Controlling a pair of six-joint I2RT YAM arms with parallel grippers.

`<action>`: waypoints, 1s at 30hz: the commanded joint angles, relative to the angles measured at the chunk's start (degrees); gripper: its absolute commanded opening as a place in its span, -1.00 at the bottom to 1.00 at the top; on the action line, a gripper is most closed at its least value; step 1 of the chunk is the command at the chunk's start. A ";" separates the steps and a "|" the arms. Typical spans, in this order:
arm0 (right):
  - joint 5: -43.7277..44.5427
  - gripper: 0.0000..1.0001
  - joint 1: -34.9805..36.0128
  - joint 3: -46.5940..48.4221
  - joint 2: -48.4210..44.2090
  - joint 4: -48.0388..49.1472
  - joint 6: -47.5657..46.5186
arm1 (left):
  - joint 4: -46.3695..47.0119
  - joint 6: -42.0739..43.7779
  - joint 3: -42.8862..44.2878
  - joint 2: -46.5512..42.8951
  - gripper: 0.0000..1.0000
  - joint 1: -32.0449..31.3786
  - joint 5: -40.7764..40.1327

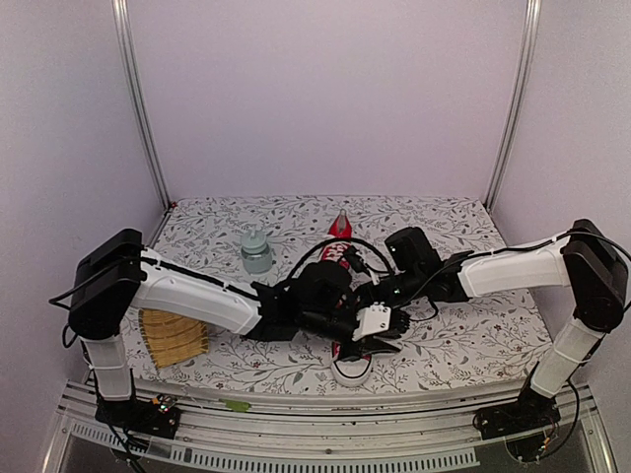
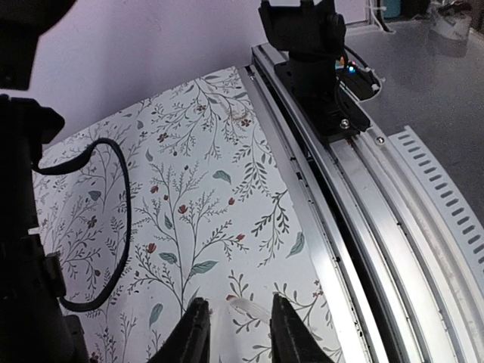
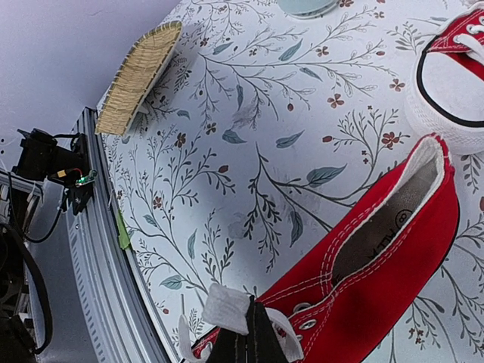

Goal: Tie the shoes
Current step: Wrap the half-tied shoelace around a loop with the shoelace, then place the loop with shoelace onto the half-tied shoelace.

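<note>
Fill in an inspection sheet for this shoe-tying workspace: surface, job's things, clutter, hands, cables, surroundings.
Surface: floral-patterned tablecloth, lying flat.
Job's things: near red canvas sneaker with white laces beneath the hands; matching far sneaker towards the back wall.
Clutter: pale green bottle; woven straw-coloured mat.
Hands: left hand open, lace end between its fingers; right hand shut on white lace.
Cables: black cable looped over the tablecloth.
Surroundings: lilac walls; metal rail with green tape strip.
</note>
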 commanded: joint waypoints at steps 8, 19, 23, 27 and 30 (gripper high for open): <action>-1.04 -0.99 -0.23 2.53 0.87 -1.20 -3.03 | -4.49 4.34 2.07 -7.39 -0.16 -1.89 2.54; 0.44 -0.91 2.85 10.39 8.46 -5.28 -7.60 | 6.73 -3.84 -22.95 -28.91 -0.23 9.81 3.01; 0.13 -0.40 4.01 13.46 9.28 -9.45 -10.90 | 12.57 -3.76 -31.40 -32.73 -0.15 14.39 -0.05; -0.27 -0.07 3.87 14.97 5.88 -13.11 -13.52 | 15.51 -3.69 -34.16 -30.44 0.18 17.96 -0.43; -1.43 -0.01 2.21 15.19 1.96 -16.38 -15.25 | 16.49 -4.27 -32.96 -26.52 0.32 19.51 0.24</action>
